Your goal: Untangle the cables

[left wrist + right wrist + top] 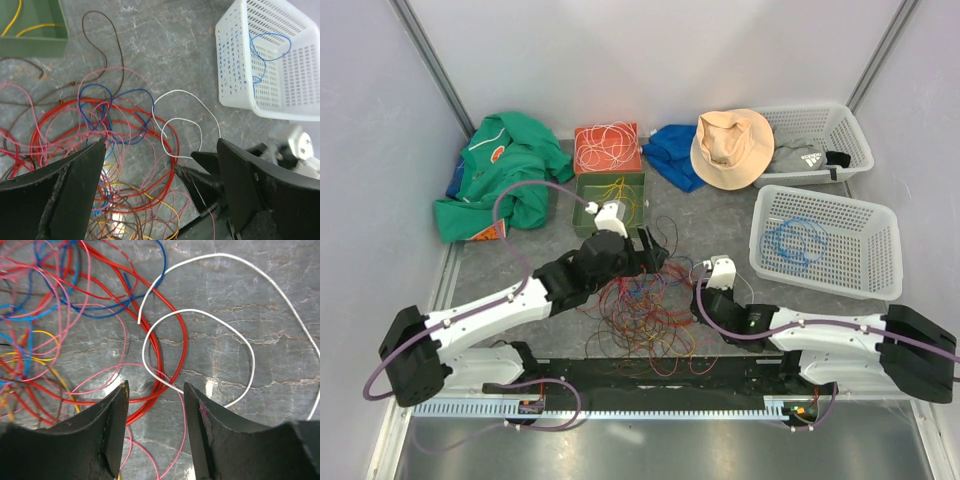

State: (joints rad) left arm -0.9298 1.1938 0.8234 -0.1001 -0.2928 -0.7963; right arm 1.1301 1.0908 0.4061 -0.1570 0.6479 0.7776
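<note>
Right wrist view: the right gripper (155,389) is spread open and holds nothing, its two dark fingers low over the grey table (280,365). A white cable (200,310) loops just ahead of the fingertips. Its near bend crosses a red cable (185,340) in the gap between them. To the left, red, pink, blue and yellow strands overlap in a dense mess.

The left gripper (161,145) is also wide open and empty, above the same red hoops and the white loop.

From the top camera, the cables (645,315) lie as one loose pile on the table between the two arms, near the front edge. A few dark strands trail out toward the back.

Right of the pile stands a white basket (770,215) with a coiled blue cable (798,240) inside. Behind the pile, a green tray (610,178) holds yellow wire and an orange box (580,150) holds pale wire. Farther back are a green jacket (500,175), a blue cloth (672,150), a tan hat (732,147) and a second basket (840,120).
</note>
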